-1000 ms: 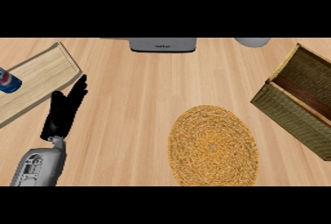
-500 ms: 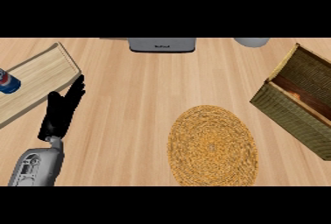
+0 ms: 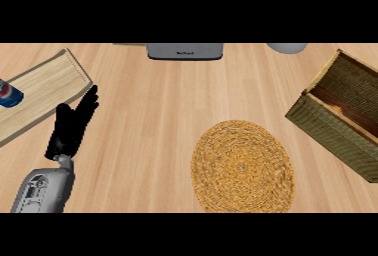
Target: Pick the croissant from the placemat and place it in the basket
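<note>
The round woven placemat [image 3: 242,167] lies on the counter at centre right with nothing on it. At the right edge stands the wicker basket [image 3: 325,127], tilted in the view. An orange-brown patch that looks like the croissant [image 3: 345,107] shows inside it against the inner wall. My left hand [image 3: 71,127] rests open at the left, its fingers straight and pointing away from me, far from both placemat and basket. The right hand is out of view.
A wooden tray [image 3: 46,90] sits at the far left with a blue can [image 3: 9,94] on it. A grey appliance [image 3: 184,51] and a pale bowl [image 3: 286,48] stand along the back edge.
</note>
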You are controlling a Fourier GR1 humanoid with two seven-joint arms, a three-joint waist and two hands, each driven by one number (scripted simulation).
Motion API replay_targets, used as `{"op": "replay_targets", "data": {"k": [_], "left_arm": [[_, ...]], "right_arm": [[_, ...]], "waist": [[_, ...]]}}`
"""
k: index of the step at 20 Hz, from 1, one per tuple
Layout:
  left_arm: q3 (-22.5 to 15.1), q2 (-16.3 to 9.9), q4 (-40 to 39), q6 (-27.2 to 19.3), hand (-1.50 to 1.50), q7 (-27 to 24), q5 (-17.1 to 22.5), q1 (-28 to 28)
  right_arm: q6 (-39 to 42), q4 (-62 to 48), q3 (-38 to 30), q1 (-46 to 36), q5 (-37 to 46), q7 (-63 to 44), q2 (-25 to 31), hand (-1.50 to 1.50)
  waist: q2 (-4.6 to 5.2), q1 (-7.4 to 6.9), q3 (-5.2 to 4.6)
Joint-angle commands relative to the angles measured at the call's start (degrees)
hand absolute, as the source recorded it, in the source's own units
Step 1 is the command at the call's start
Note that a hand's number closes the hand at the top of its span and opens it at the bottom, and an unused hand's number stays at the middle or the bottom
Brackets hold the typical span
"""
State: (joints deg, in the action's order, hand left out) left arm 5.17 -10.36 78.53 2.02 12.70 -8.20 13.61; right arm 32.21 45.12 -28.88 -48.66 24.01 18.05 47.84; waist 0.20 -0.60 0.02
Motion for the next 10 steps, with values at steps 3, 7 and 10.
{"op": "replay_targets", "data": {"k": [3,7,10], "left_arm": [[-0.02,0.55,-3.24,-0.47,0.00,-1.86,-0.65,1.27],[0.11,-0.62,0.74,1.27,0.00,0.53,0.55,0.46],[-0.67,-0.64,5.00,2.31,0.00,1.13,1.17,-2.08]], "right_arm": [[-0.37,-12.16,-5.06,-3.10,-1.13,-0.99,8.76,-1.50],[1.22,-21.16,-7.79,-2.15,-1.79,0.69,14.57,-1.50],[2.16,-24.98,-8.66,1.71,-1.31,5.51,18.22,-1.50]], "waist": [[0.37,-0.35,0.02],[0.57,-1.36,0.14],[0.62,-2.02,0.29]]}}
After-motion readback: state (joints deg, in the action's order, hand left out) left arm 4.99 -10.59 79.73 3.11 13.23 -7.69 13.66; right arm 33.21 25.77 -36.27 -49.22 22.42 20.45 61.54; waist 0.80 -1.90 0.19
